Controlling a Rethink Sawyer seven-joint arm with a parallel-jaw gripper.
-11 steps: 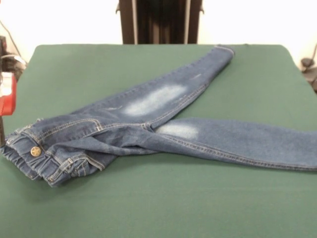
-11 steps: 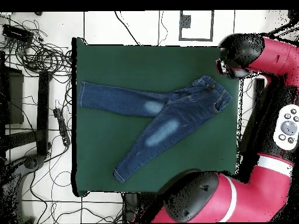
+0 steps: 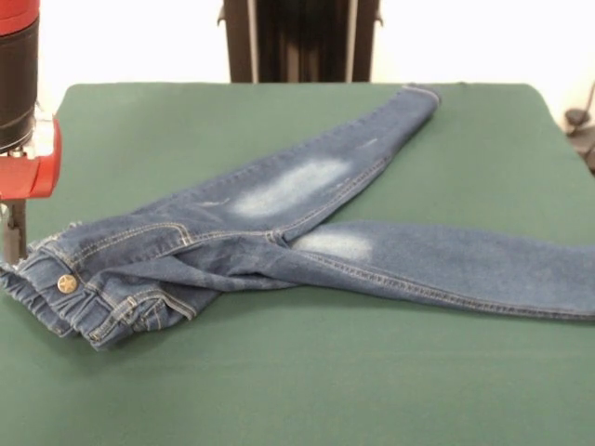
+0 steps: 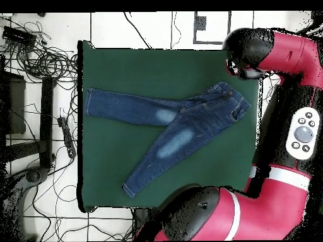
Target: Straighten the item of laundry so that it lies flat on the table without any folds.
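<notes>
The jeans [image 3: 279, 237] lie on the green tabletop [image 3: 307, 372], the waistband [image 3: 79, 293] close to one short edge and the two legs spreading toward the opposite edge and a corner. The end effector [image 3: 11, 243] stands at the waistband, probably to pull it, but whether it is wide, narrow or gripping the denim, I cannot tell. The denim is thick, with pale faded patches, tan stitching and a brass button [image 3: 66, 283]. The waist is bunched and elastic; the felt-like tabletop looks soft.

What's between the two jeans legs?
Only bare table: the legs of the jeans splay in a V with green cloth between. The overhead view shows it clearest.
</notes>
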